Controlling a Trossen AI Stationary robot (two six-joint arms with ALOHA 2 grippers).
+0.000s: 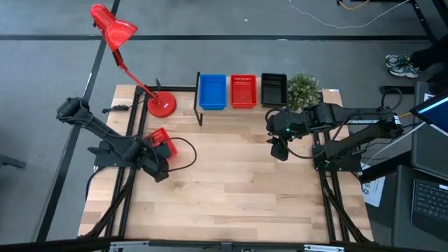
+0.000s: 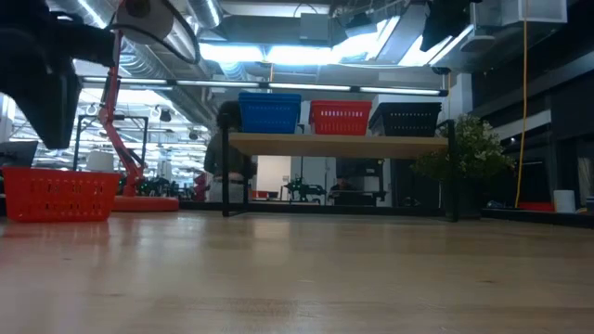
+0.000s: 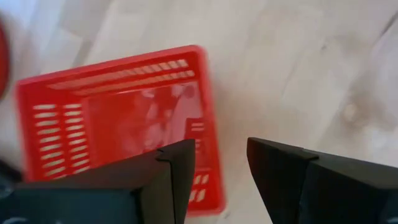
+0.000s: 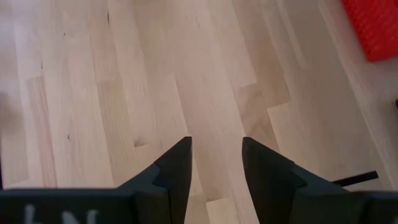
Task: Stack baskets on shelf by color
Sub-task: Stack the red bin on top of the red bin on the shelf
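A red basket (image 1: pixel 159 142) rests on its bottom on the table's left part; the low view shows the red basket (image 2: pixel 60 193) at the left. My left gripper (image 3: pixel 221 152) is open and hovers above this red basket (image 3: pixel 118 118), near one short wall, with one finger over the basket and the other outside it. On the shelf (image 2: pixel 334 142) at the far edge stand a blue basket (image 1: pixel 212 91), a red basket (image 1: pixel 243 91) and a black basket (image 1: pixel 273 89) side by side. My right gripper (image 4: pixel 216 149) is open above bare table, right of centre (image 1: pixel 280 150).
A red desk lamp has its base (image 1: pixel 161 105) on the table left of the shelf and its head (image 1: pixel 112 28) beyond the far edge. A small green plant (image 1: pixel 302 89) stands right of the shelf. The wooden tabletop (image 1: pixel 231 189) between the arms is bare.
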